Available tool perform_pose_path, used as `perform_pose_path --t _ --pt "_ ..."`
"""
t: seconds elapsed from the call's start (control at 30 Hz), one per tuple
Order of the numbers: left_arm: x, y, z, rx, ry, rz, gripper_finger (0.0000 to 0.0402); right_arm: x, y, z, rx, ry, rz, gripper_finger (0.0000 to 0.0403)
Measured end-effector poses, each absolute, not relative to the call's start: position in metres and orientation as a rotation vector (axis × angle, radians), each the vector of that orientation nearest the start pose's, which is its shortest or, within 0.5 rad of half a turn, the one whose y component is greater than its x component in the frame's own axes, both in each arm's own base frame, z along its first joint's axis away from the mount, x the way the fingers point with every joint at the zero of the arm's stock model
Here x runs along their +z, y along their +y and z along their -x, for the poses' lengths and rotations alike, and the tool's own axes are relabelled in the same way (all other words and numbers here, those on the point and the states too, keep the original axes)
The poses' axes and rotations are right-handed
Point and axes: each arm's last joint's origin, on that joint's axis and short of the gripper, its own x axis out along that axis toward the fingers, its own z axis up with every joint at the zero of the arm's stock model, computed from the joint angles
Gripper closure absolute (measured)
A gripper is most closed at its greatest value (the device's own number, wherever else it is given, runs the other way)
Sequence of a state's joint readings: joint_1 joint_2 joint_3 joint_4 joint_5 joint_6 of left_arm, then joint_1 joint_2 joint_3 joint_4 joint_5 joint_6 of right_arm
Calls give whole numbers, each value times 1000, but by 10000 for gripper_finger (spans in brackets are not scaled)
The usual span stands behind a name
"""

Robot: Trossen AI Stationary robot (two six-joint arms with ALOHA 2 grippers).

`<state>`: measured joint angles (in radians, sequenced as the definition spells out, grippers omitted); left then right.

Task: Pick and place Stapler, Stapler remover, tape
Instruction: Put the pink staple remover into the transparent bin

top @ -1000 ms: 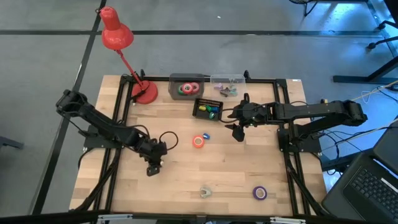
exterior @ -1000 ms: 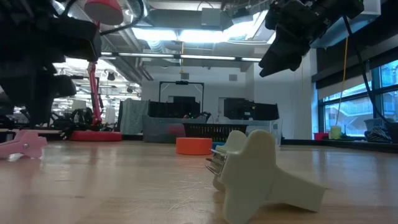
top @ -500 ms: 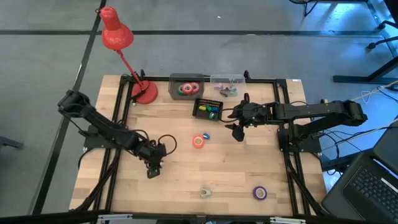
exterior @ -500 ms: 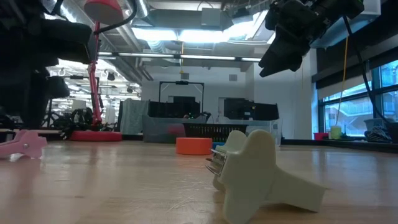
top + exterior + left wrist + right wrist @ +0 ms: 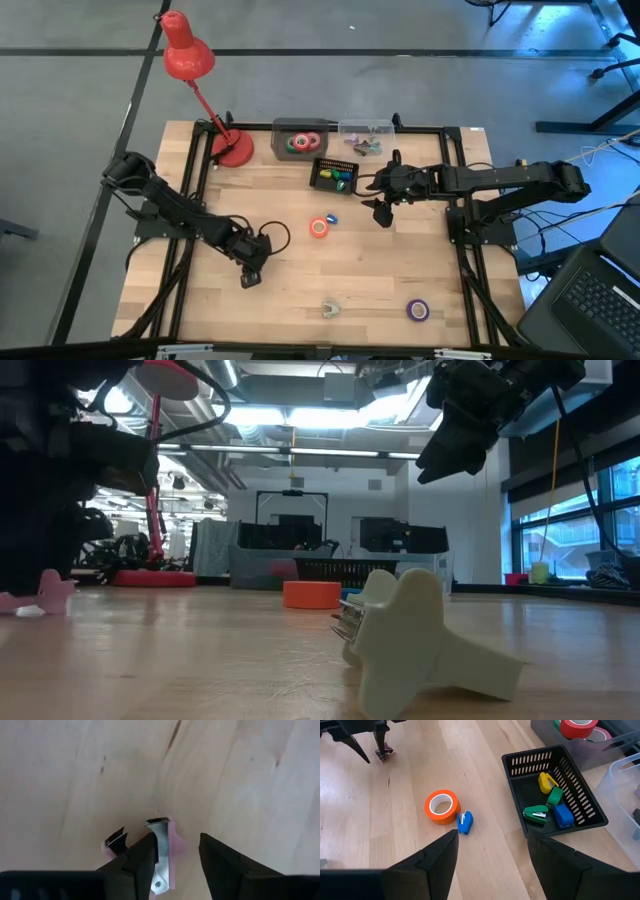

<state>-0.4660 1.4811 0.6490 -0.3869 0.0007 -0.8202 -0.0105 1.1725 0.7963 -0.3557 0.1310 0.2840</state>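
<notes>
Black slotted basket (image 5: 555, 795) holds yellow, green, blue mini staplers (image 5: 551, 800); grey bin (image 5: 297, 135) at 12 o'clock holds green/red tape rolls (image 5: 300, 142). Left gripper (image 5: 172, 852) low at 8 o'clock, fingers narrow, straddling pink staple remover (image 5: 165, 855), partly hidden. Right gripper (image 5: 490, 847) raised at 2 o'clock, fingers wide, empty. Orange tape roll (image 5: 441, 806) mid-table.

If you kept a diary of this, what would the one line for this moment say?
left end effector: open, astride pink staple remover on table | right end effector: open, hovering above table | orange tape: untouched
</notes>
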Motion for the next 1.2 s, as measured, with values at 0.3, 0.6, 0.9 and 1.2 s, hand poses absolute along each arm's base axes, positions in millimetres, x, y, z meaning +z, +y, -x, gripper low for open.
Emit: perform_pose_path --t 0.3,0.6,0.9,1.2 --pt "132 -100 -216 77 1271 323 371 248 -6 -239 -238 706 -227 162" --pt "158 -89 -213 105 1070 113 373 248 -6 -239 -238 706 -227 162" --pt "220 -74 -228 47 551 -211 373 249 -6 -240 -235 691 -226 162" --pt "255 -18 -254 -181 127 -312 373 250 -6 -241 -226 685 -202 162"
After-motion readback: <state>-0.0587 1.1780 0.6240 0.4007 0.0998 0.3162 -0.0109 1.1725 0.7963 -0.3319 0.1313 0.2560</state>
